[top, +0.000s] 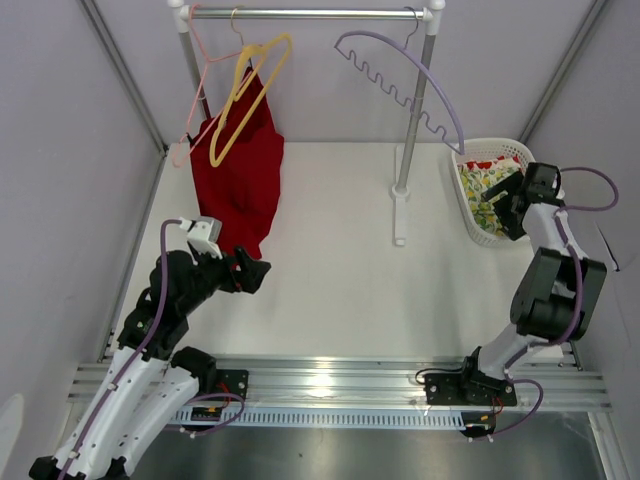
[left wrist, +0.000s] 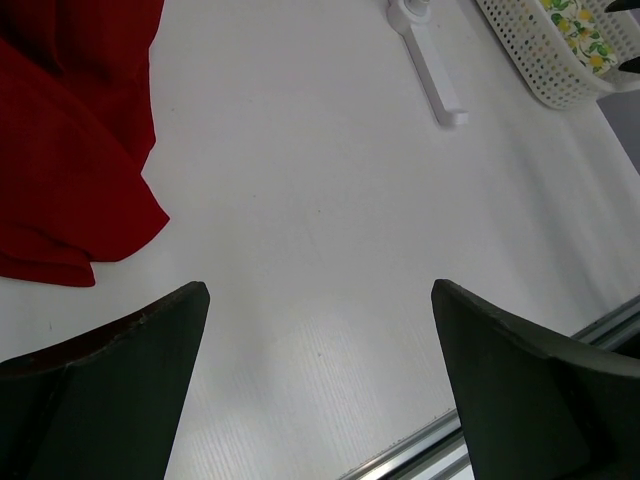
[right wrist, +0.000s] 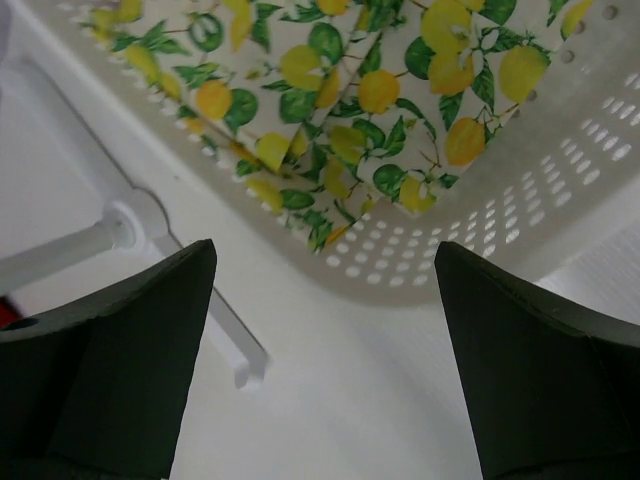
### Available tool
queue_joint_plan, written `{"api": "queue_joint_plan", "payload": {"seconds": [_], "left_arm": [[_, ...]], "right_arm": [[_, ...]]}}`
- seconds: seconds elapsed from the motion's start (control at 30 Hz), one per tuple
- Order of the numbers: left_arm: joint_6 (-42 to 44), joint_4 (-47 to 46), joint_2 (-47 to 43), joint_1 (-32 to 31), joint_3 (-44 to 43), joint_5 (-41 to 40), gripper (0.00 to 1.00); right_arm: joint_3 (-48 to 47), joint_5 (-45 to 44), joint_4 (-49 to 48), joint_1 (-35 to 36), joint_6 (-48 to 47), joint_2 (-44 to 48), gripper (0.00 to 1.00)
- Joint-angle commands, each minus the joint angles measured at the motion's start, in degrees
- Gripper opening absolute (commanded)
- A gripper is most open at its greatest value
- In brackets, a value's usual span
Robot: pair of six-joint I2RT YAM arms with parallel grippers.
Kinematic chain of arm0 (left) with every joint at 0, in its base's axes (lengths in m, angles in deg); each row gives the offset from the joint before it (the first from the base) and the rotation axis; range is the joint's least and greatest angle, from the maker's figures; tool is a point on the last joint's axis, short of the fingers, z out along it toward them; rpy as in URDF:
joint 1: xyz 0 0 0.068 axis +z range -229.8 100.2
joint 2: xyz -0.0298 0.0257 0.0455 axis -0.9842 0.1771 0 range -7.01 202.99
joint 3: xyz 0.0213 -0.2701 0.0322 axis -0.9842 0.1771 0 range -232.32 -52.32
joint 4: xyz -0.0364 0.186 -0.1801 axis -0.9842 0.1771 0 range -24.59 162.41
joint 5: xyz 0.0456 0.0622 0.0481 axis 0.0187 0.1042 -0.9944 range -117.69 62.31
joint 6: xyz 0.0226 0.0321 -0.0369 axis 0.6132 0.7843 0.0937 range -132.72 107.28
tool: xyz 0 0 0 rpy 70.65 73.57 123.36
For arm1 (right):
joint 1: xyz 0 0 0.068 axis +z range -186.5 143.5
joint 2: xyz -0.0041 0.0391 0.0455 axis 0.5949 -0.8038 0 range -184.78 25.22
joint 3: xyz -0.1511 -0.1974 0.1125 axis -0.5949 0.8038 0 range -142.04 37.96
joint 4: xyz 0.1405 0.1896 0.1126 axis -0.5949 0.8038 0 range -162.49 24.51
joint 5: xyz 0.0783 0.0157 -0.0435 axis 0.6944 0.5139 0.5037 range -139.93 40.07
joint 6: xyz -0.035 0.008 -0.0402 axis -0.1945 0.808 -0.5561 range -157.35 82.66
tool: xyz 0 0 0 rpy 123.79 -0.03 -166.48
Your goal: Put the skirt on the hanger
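Note:
The lemon-print skirt lies folded in a white perforated basket at the right; it fills the top of the right wrist view. The yellow hanger hangs on the rail at the back left, over a red garment. My right gripper is open and empty, hovering over the basket's near rim, a little short of the skirt. My left gripper is open and empty, well above the table below the red garment.
A red garment hangs from a thin pink hanger. A lavender wavy hanger hangs on the rail. The rack's white post and foot stand left of the basket, also in the right wrist view.

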Motion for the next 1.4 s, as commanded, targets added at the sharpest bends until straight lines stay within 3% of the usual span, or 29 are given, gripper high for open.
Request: {"api": "queue_joint_plan", "payload": {"seconds": [0.0, 0.3, 0.43, 0.47, 0.57, 0.6, 0.67, 0.77, 1.37], "left_arm": [[-0.7, -2.3, -0.3, -0.7, 0.1, 1.3, 0.99], [-0.8, -1.6, -0.6, -2.5, 0.0, -0.3, 0.99], [-0.8, -1.5, -0.7, -3.2, -0.1, -1.0, 0.99], [-0.9, -1.4, -0.6, -3.3, 0.0, -1.2, 0.99], [-0.9, -1.3, -0.4, -3.4, 0.0, -1.3, 0.99], [-0.9, -1.4, -0.3, -3.4, -0.1, -1.4, 0.99], [-0.9, -1.6, -0.2, -3.5, 0.0, -1.4, 0.99], [-0.9, -1.5, -0.3, -3.5, 0.0, -1.4, 0.99], [-0.9, -1.5, -0.1, -4.1, -0.2, -1.2, 1.0]], "right_arm": [[-6.3, -1.3, -2.1, -0.5, 5.7, -8.1, 0.97], [-13.2, 3.7, -5.5, 0.1, 11.7, -22.8, 0.96], [-13.1, 5.7, -6.5, 0.1, 13.6, -24.6, 0.87], [-13.2, 5.3, -6.5, 0.2, 13.5, -24.4, 0.75], [-13.4, 4.7, -6.5, 0.1, 12.6, -23.1, 0.51], [-13.5, 4.6, -6.5, 0.1, 12.4, -22.7, 0.36], [-14.1, 4.8, -6.5, 0.1, 11.7, -21.3, 0.18], [-16.0, 5.1, -5.1, -0.1, 11.0, -20.1, 0.0], [-19.2, -1.3, -1.6, -0.2, 7.0, 0.6, 0.0]]}}
